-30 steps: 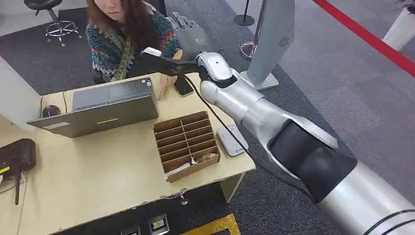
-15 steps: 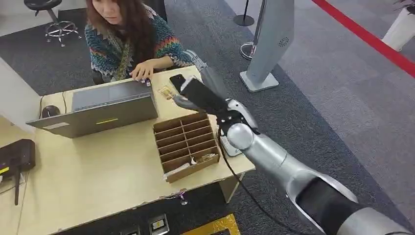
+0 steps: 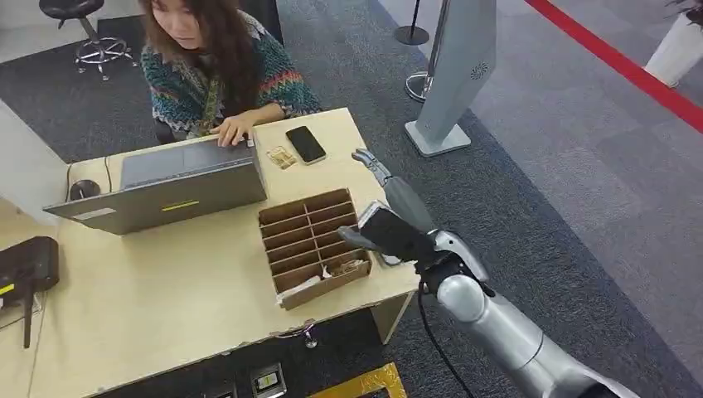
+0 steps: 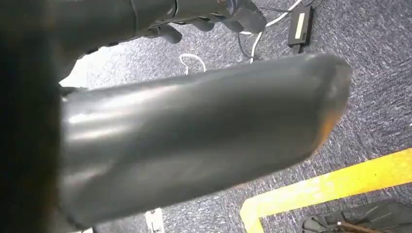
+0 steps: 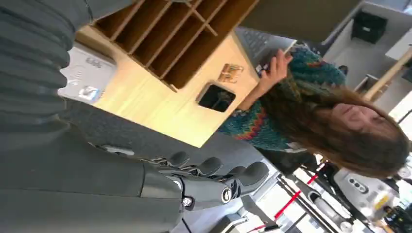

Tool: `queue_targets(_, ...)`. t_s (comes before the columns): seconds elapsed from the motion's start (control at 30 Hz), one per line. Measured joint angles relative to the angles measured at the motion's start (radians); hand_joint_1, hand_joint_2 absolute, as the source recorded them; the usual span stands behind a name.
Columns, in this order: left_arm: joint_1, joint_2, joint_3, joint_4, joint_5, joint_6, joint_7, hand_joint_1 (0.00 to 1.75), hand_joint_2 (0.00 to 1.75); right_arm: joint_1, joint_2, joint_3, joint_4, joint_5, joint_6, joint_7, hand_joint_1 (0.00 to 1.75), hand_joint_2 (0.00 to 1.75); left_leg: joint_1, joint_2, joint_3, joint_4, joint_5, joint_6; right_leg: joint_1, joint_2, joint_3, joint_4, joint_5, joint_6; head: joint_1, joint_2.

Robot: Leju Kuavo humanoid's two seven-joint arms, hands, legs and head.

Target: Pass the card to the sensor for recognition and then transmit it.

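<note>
At the desk (image 3: pixel 166 315)'s right edge the right hand (image 3: pixel 390 203) hovers over the card reader (image 5: pixel 87 77), fingers apart and holding nothing, seemingly ready to take another card

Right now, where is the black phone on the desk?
In the head view the phone lies flat at the far right corner of the desk, beside the small card and near the person's hand on the laptop.

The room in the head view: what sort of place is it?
Probably an office reception or check-in desk. A person works at a grey open laptop on a pale wooden desk, with a brown cardboard divider box and a small white card reader near the desk's edge.
</note>
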Motion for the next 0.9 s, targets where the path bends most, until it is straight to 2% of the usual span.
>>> queue_targets(0.2,-0.01,0.004,0.0,0.0,-0.009,-0.001,0.015,0.0,0.0,0.074,-0.008,-0.01,-0.044,0.094,0.054,0.043,0.0,1.75,0.0,0.0,0.0,0.0,0.0,0.0,0.0,0.0,0.0,0.0,0.0,0.0,0.0,0.0)
queue_targets(0.5,-0.017,0.007,0.0,0.0,-0.011,-0.003,0.025,0.0,0.0,0.098,-0.021,0.035,-0.077,0.258,0.214,0.141,0.0,1.75,0.0,0.0,0.0,0.0,0.0,0.0,0.0,0.001,0.0,0.0,0.0,0.0,0.0,0.0)
queue_targets(0.73,-0.018,0.007,0.0,0.0,-0.008,-0.003,0.025,0.0,0.0,0.086,-0.024,0.114,-0.075,0.354,0.257,0.177,0.0,1.75,0.0,0.0,-0.001,0.0,0.0,0.0,0.0,0.001,0.0,0.0,0.0,0.0,0.0,0.0)
queue_targets(0.9,-0.02,0.007,0.0,0.0,-0.008,-0.003,0.026,0.0,0.0,0.071,-0.024,0.175,-0.062,0.459,0.26,0.222,0.0,1.75,0.0,0.0,-0.001,0.0,0.0,0.0,0.0,0.001,0.0,0.0,0.0,0.0,0.0,0.0)
